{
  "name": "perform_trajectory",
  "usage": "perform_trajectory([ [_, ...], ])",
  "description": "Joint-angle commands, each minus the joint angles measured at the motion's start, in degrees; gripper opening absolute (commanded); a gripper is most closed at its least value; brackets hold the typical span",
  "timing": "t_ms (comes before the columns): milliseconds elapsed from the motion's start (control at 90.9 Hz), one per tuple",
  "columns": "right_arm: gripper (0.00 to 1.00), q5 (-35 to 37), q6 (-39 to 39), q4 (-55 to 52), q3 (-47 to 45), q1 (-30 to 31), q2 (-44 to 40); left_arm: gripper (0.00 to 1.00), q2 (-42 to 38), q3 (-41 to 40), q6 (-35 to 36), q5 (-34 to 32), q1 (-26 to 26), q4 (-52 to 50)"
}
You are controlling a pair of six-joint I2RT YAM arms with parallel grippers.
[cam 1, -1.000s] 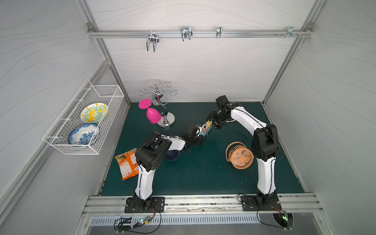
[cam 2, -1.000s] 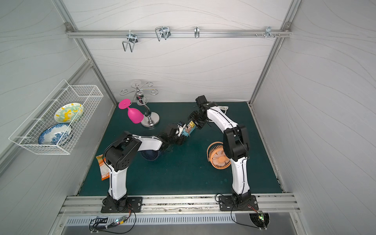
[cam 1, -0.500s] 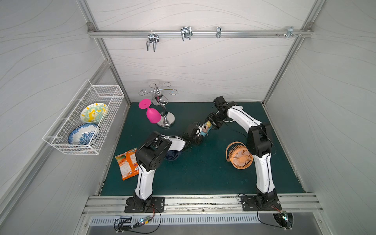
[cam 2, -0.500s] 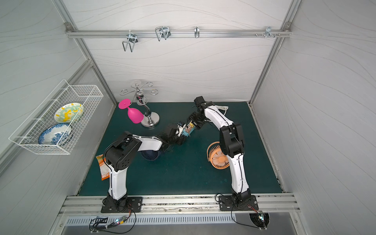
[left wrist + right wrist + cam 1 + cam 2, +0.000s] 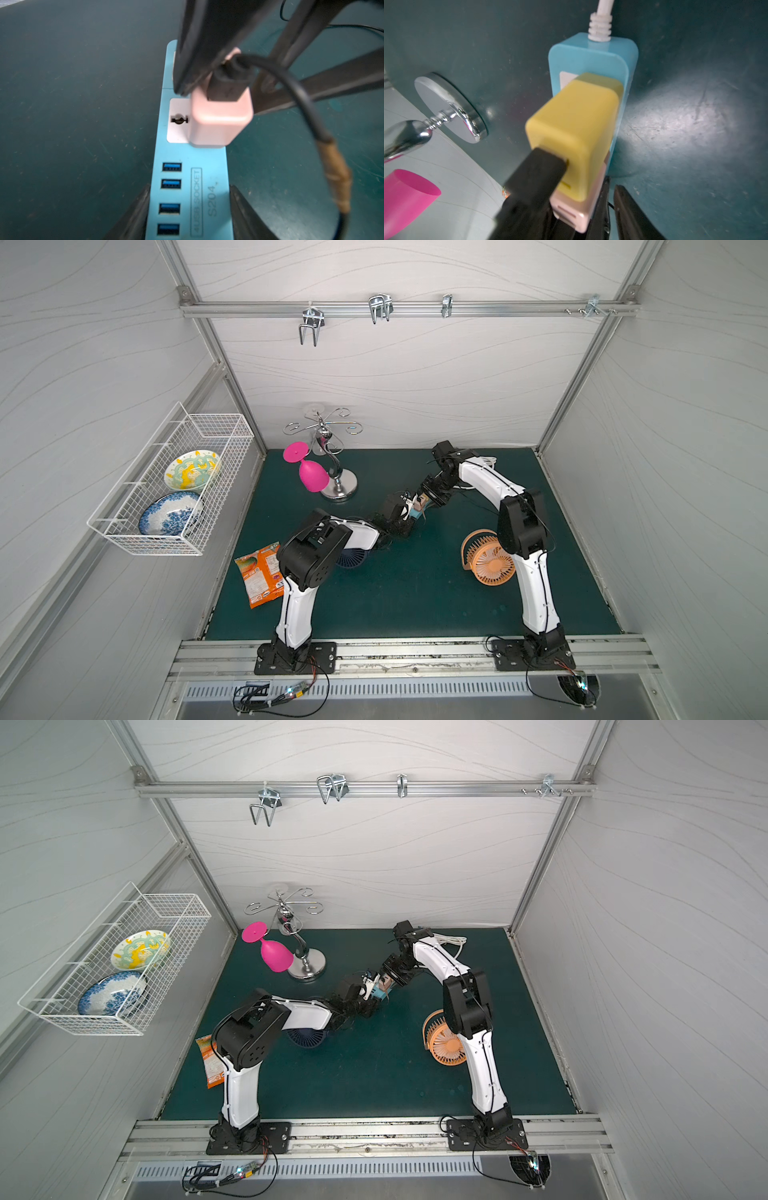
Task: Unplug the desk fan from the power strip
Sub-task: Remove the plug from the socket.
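Observation:
The light-blue power strip (image 5: 187,158) (image 5: 591,56) lies mid-mat, small in both top views (image 5: 415,514) (image 5: 379,993). My left gripper (image 5: 190,191) (image 5: 405,516) is shut on its USB end. A pink plug adapter (image 5: 218,122) (image 5: 566,214) and a yellow one (image 5: 571,120) sit in its sockets. My right gripper (image 5: 221,99) (image 5: 575,207) (image 5: 426,499) comes from above, its fingers against both sides of the pink adapter. A black taped cable (image 5: 336,176) leaves that adapter. An orange fan (image 5: 490,564) and a dark blue fan (image 5: 351,560) stand on the mat; I cannot trace which cable is whose.
A chrome stand (image 5: 338,489) with a pink glass (image 5: 311,477) is just left of the strip. The strip's white cord (image 5: 486,460) coils at the back. A snack bag (image 5: 259,572) lies front left. A wire basket (image 5: 166,489) with bowls hangs on the left wall.
The right jaws have narrowed onto the pink adapter, and the right arm's elbow has shifted a little left. The left arm and the strip have stayed put.

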Motion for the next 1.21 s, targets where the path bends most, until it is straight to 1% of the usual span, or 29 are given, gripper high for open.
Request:
perform_trajectory([
  [0, 0.44, -0.61, -1.12, -2.95, 1.66, 0.24, 1.01, 0.37, 0.69, -0.02, -0.14, -0.9, -0.47, 3.93],
  [99, 0.34, -0.99, -1.17, -3.17, 2.11, -0.01, 1.01, 0.36, 0.8, 0.04, 0.03, -1.15, -0.59, 3.82],
  [198, 0.21, -1.37, -1.17, -3.51, 2.52, -0.32, 1.17, 0.35, 0.88, 0.22, 0.16, -1.25, -0.66, 3.65],
  [242, 0.13, -1.68, -1.17, -3.65, 2.55, -0.45, 1.11, 0.34, 0.95, 0.43, 0.19, -1.34, -0.68, 3.31],
  [297, 0.09, -2.0, -1.28, -3.74, 2.63, -0.63, 1.23, 0.34, 1.17, 0.64, 0.39, -1.47, -0.75, 2.88],
  [396, 0.08, -2.09, -1.63, -4.33, 3.06, -0.69, 1.44, 0.34, 1.25, 1.26, 0.46, -1.53, -0.86, 2.4],
  [506, 0.03, -3.17, -1.28, -4.22, 3.37, -0.75, 1.69, 0.33, 1.34, 1.38, 0.55, -1.28, -0.86, 2.39],
  [594, 0.0, -4.07, -0.83, -4.34, 4.6, -1.05, 1.8, 0.32, 1.57, 1.97, 0.9, -0.75, -0.94, -0.45],
  [715, 0.0, -5.06, -0.71, -5.71, 7.69, -1.18, 2.08, 0.31, 1.81, 2.55, 1.23, -0.79, -1.03, -1.16],
  [803, 0.0, -5.99, -0.82, -8.32, 10.84, -1.23, 3.08, 0.28, 2.06, 3.28, 1.73, -0.65, -1.17, -2.24],
  [979, 0.0, -4.56, -1.55, -14.28, 18.43, -1.19, 6.58, 0.28, 2.16, 3.49, 1.99, -0.56, -1.3, -2.42],
  [1079, 0.0, -5.91, -1.35, -16.51, 19.61, -1.13, 8.89, 0.28, 2.38, 3.86, 2.1, -0.31, -1.31, -3.09],
  [1134, 0.0, -5.55, -1.55, -16.4, 19.33, -0.86, 8.73, 0.27, 2.42, 4.05, 2.14, -0.21, -1.35, -3.39],
  [1200, 0.0, -4.93, -1.48, -15.61, 18.09, -0.57, 7.81, 0.24, 2.42, 4.23, 2.21, -0.14, -1.34, -3.71],
])
